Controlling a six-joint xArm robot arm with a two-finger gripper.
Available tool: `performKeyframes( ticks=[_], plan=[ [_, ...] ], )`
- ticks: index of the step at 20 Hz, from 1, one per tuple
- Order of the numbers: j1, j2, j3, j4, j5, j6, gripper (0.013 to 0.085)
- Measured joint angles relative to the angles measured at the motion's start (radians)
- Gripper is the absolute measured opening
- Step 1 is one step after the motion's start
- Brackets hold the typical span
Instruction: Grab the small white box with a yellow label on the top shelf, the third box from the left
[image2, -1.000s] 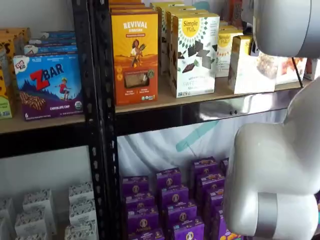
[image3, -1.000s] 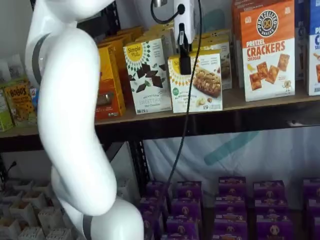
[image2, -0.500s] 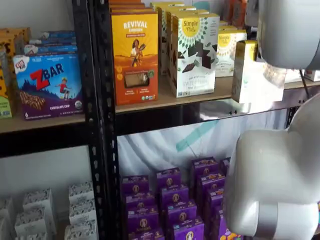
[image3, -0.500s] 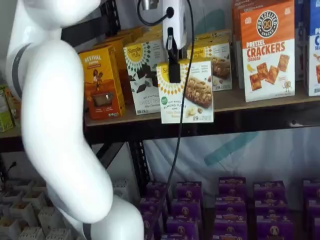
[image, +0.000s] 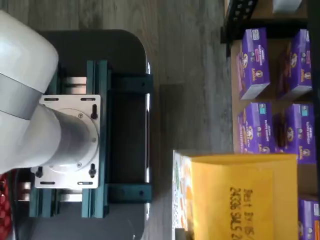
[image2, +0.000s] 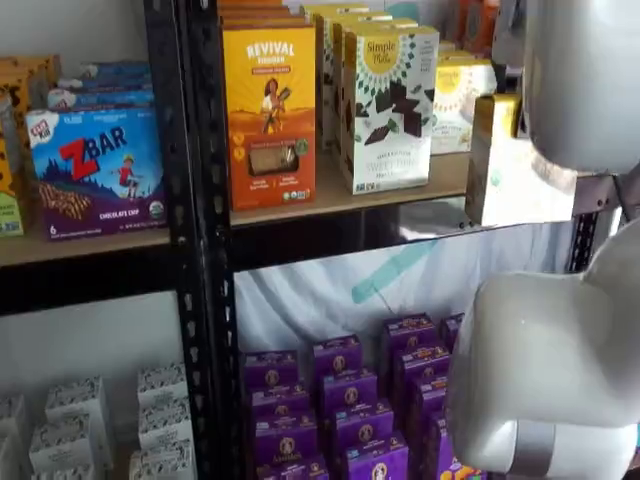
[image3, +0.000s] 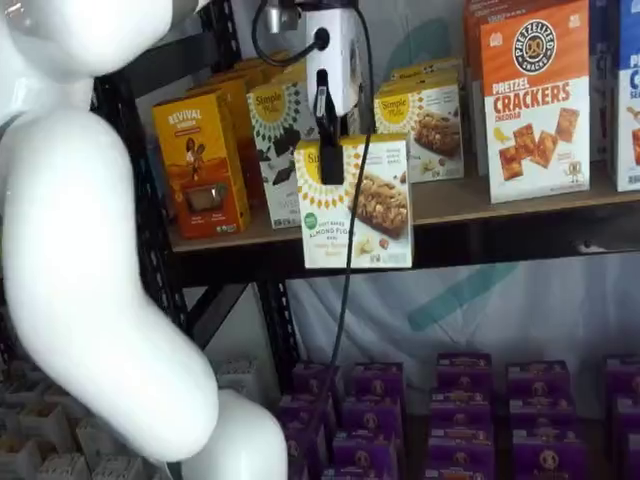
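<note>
My gripper (image3: 331, 172) hangs in front of the top shelf (image3: 520, 196), shut on the small white box (image3: 355, 202). The box has a yellow sunburst logo and a food picture. It hangs in front of the shelf's front rail, off the board, and reaches down past the rail. In a shelf view the same box (image2: 512, 165) shows beside my white arm, out past the shelf's edge (image2: 330, 203); a dark fingertip shows at its top there. The wrist view shows the box's yellow top flap (image: 240, 195) with printed date text.
A second small Simple Mills box (image3: 426, 115) stays on the board behind. The taller white carton with dark shapes (image3: 281, 140) and an orange Revival box (image3: 196, 165) stand beside it, pretzel crackers (image3: 535, 100) on the other side. Purple boxes (image3: 460, 400) fill the lower shelf.
The gripper has drawn the small white box forward off the shelf board, further out from the shelf and lower. The box behind it now shows more fully.
</note>
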Motion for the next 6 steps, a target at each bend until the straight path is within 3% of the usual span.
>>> performKeyframes(
  ticks=[6],
  plan=[
    [0.001, -0.037, 0.039, 0.001, 0.004, 0.001, 0.0370]
  ],
)
